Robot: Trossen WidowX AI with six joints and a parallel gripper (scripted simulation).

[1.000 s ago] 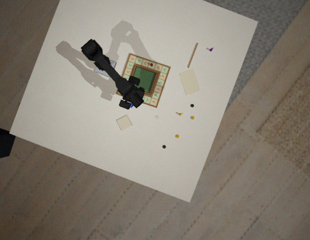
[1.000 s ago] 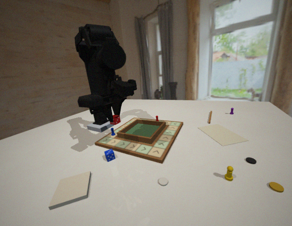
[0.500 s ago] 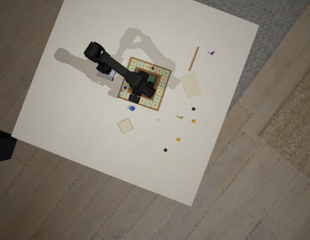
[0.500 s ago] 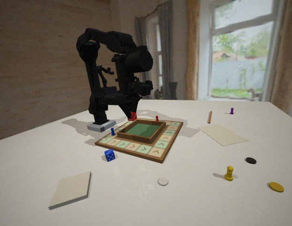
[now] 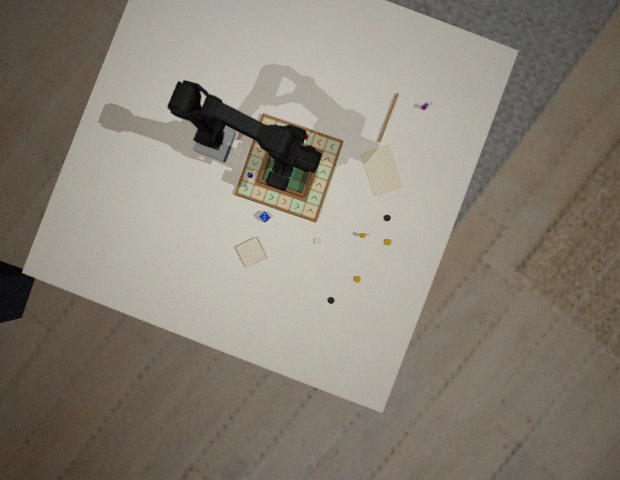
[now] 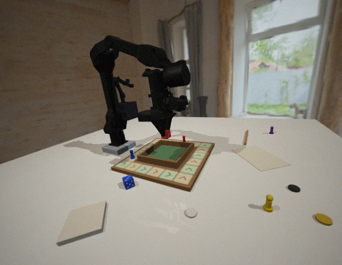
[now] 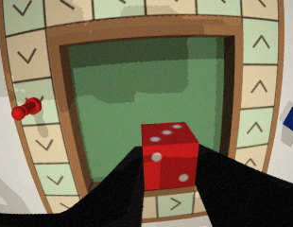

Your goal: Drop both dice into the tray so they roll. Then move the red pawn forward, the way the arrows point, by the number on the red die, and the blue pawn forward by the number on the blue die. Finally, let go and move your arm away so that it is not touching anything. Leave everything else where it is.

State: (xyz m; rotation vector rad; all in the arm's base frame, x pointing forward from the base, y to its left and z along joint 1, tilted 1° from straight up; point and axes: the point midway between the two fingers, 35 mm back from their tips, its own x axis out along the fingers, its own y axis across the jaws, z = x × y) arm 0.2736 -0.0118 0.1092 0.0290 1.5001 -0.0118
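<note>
Red die (image 6: 166, 133) (image 7: 169, 157), clamped in tool (image 6: 166, 134) (image 7: 165, 151) above tray (image 6: 178, 164) (image 7: 144, 27).
Probably light, rigid, smooth; opposite flat faces offered the best hold.

A yellow pawn (image 5: 362, 235) (image 6: 268, 203) stands near a white disc (image 5: 316, 240) (image 6: 191, 212).

wood-look brown tray rim (image 5: 260, 173) (image 6: 157, 162) (image 7: 144, 29), matt black arm (image 5: 238, 117) (image 6: 108, 85), smooth white tabletop (image 5: 186, 268) (image 6: 148, 242)

Home-like room: wood-panelled wall (image 6: 59, 71) behind end effector (image 6: 166, 133) (image 7: 169, 161); grey curtains (image 6: 193, 57) and large garden-facing window (image 6: 282, 62) beyond it; plank floor (image 5: 160, 403) below counter (image 5: 196, 289) (image 6: 222, 239).
</note>
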